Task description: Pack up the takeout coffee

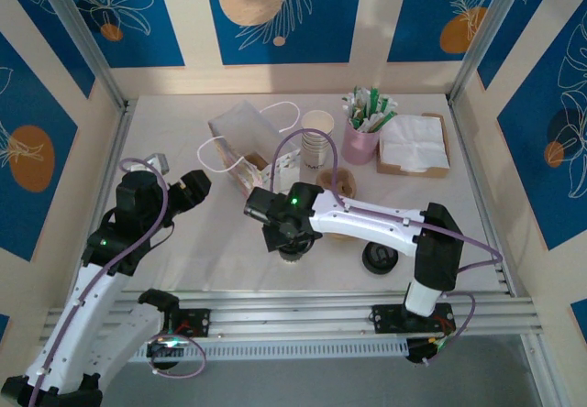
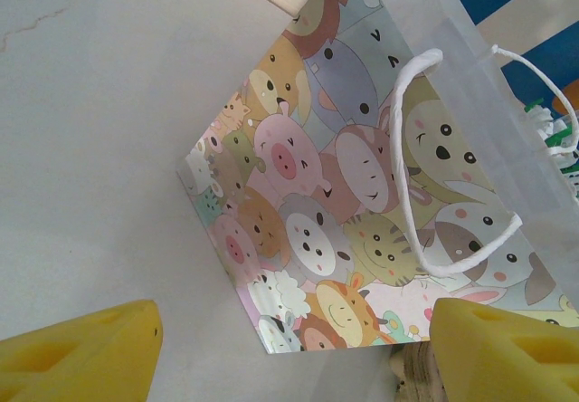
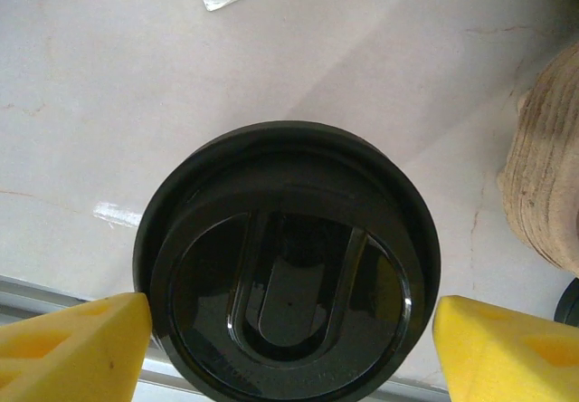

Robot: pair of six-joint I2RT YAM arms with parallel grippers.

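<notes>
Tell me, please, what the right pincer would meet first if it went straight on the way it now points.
The right pincer would most likely meet the black-lidded takeout coffee, centred between its open fingers; the depth is unclear.

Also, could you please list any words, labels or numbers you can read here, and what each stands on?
Nothing legible.
The white paper bag printed with cartoon animals carries pictures only.
The round black plastic cup lid shows moulded shapes, no letters.
The green-and-white packets in the pink cup: too small to read.
</notes>
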